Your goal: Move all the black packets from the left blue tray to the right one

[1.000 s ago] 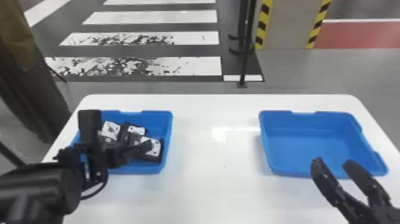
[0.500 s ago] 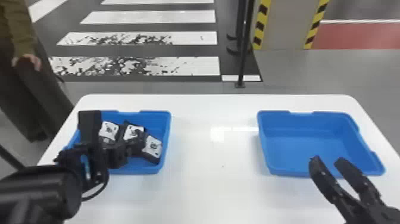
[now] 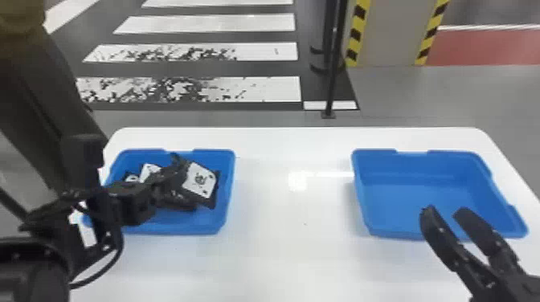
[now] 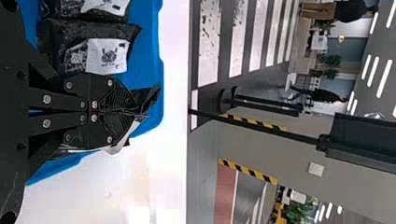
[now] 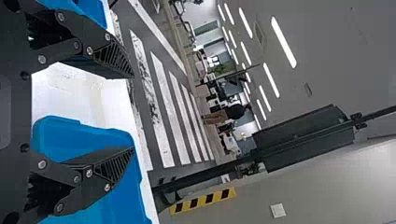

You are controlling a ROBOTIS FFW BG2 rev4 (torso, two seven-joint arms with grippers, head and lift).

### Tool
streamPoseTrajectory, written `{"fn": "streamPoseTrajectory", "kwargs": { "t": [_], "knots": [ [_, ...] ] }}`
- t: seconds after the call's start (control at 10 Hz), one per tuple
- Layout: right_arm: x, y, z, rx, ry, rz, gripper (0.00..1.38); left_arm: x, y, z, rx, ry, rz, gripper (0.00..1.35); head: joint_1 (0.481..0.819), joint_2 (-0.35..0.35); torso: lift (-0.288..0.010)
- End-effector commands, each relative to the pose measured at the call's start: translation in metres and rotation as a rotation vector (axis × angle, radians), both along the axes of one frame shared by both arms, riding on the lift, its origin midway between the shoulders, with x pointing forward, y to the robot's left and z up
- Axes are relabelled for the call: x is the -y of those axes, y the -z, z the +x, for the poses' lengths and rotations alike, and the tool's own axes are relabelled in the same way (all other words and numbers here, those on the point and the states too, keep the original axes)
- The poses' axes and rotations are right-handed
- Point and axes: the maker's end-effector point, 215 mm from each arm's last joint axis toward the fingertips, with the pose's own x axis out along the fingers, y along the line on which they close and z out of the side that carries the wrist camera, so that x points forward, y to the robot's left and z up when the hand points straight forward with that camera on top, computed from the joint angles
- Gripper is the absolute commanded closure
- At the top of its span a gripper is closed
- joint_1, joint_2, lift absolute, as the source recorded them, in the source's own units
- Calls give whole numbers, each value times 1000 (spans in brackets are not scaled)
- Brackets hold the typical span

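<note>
Two black packets [image 3: 149, 172] lie in the left blue tray [image 3: 183, 229], just beside the left hand [image 3: 176, 178] on its outer side, white patches showing on them. A third, the held packet [image 3: 204, 185], is in the grasp of that hand, which is clenched on it. It sticks out past the hand on the side toward the right hand [image 3: 445, 213], tilted, with its white label [image 3: 197, 176] in sight of the head view. Part of the held packet's black wrapping juts out beyond the tips, and a pale part shows along the hand's inner side in the left wrist view. The hand is over the left blue tray; whether the held packet touches the tray beneath it cannot be told.

The right hand is released, its two fingers spread well apart with nothing between them. It is at the near side of the right blue tray [image 3: 406, 200], its tips over that side in the head view. Both trays rest on the white table [image 3: 281, 249], one around the left hand, the other ahead of the right hand. Past the table, beyond both hands, stand a black pole [image 3: 332, 80] and a pale wall [image 3: 391, 32] with striped yellow-and-black edging [image 3: 355, 36].
</note>
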Motion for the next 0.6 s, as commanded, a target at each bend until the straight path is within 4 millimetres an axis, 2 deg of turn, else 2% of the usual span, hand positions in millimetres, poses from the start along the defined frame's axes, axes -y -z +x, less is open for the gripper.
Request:
{"fn": "streamPoseTrajectory", "kwargs": {
  "t": [0.0, 0.2, 0.4, 0.5],
  "knots": [
    [-11, 6, 5, -10, -43, 29, 521, 26, -26, -10, 46, 62, -61, 1208, 695, 59, -140],
    [-32, 19, 18, 2, -148, 107, 521, 74, -52, -19, 107, 182, -211, 1208, 695, 37, -140],
    [-49, 30, 31, -2, -242, 207, 518, 107, -62, -37, 114, 271, -331, 1208, 695, 5, -140],
    [-49, 29, 40, 13, -259, 245, 516, 119, -61, -45, 104, 302, -358, 1208, 695, -5, -140]
  ]
}}
